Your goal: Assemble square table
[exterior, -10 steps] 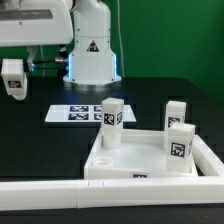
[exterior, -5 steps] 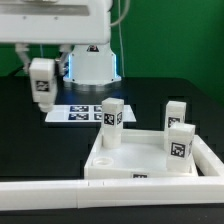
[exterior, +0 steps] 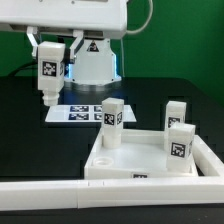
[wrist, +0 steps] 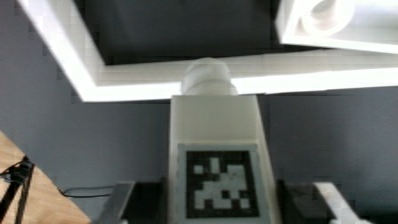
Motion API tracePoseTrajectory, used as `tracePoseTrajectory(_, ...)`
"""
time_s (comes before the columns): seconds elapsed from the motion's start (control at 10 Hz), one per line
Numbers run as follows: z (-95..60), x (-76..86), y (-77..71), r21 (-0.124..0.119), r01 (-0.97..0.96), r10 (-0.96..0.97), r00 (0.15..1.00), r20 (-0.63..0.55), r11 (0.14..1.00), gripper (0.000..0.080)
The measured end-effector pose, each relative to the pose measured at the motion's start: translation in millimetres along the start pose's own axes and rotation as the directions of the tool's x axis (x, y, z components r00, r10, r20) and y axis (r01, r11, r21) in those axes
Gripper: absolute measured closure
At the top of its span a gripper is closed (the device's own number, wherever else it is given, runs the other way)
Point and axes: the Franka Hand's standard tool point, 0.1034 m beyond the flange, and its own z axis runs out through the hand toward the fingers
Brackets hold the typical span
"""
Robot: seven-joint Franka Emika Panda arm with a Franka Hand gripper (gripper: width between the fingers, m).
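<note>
My gripper (exterior: 50, 50) is shut on a white leg block (exterior: 47, 80) with a black-and-white tag and holds it upright in the air, above the table's far left, over the marker board's left end. In the wrist view the leg (wrist: 217, 120) fills the middle between my dark fingers (wrist: 139, 200). The white square table top (exterior: 135, 162), tray-like with a raised rim, lies at the front right. Three tagged legs stand on it: one at its far left (exterior: 111, 122) and two at its right (exterior: 176, 114) (exterior: 180, 146).
The marker board (exterior: 78, 113) lies flat behind the table top. A long white bar fence (exterior: 60, 194) runs along the front and up the exterior view's right side. The robot base (exterior: 92, 60) stands at the back. The wrist view shows a white L-shaped bar (wrist: 107, 80).
My gripper has carried the leg block toward the exterior view's right, from the far left edge to over the marker board's left end. The table top and its three legs have not moved.
</note>
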Motion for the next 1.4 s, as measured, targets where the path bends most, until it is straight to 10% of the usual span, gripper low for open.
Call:
tracePoseTrajectory(0.4,13.4,-9.5,-14.6,-0.007,-0.005,0.004,1.0,-0.009,1.0,0.0509)
tracePoseTrajectory(0.7,52.6,4.5,-104.8,0.066,-0.12,0.12,0.993,0.001,0.991,0.0509)
tracePoseTrajectory(0.8,53.3,9.5,-112.2,0.069,-0.11,0.11,0.994,-0.008,0.992,0.0509)
tracePoseTrajectory(1.3,55.5,6.2,-106.3,0.061,-0.11,0.111,0.994,-0.006,0.992,0.0509)
tracePoseTrajectory(1.4,57.5,-0.7,-85.9,0.029,-0.064,0.066,0.997,-0.05,0.998,0.0509)
